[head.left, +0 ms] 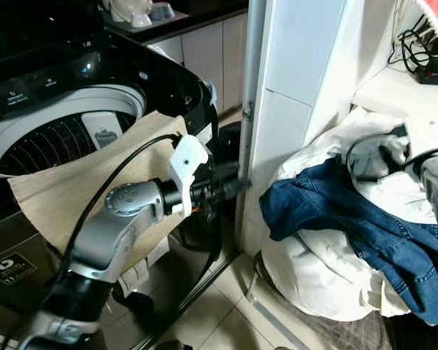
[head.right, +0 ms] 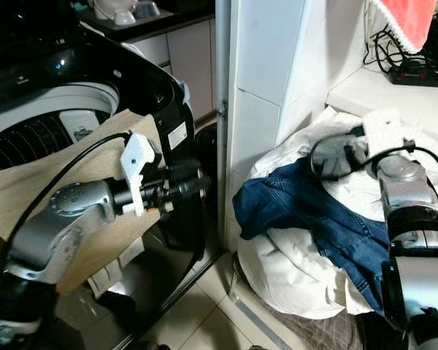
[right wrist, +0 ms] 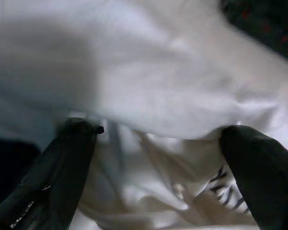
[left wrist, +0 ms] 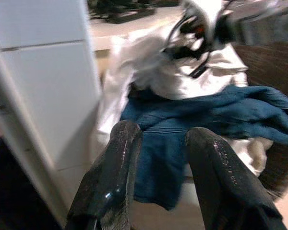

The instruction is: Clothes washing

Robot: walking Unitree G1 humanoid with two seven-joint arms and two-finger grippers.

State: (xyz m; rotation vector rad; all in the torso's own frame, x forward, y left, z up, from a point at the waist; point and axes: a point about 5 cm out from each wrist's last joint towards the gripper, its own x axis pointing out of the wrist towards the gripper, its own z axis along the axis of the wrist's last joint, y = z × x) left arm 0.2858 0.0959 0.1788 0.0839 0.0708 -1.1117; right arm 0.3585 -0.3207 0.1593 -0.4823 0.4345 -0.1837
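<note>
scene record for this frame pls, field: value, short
washer: top-loader, lid open, beige cloth draped over its front rim
laundry: white clothes heaped up, blue jeans on top
left gripper: open, in the air, pointing toward jeans
right gripper: open, fingers spread over white fabric on the heap
shelf: black power strip

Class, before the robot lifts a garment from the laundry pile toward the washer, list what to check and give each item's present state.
1. Washer drum open at the top: ok.
2. Beige cloth draped over the washer's front edge, partly across the opening: not ok.
3. Right claw spread wide over the white laundry: ok.
4. Right claw holding fabric: not ok, nothing gripped yet.
5. Left claw open, pointing at the blue jeans: ok.
6. Cable near the right claw snagging clothes: cannot tell.
</note>
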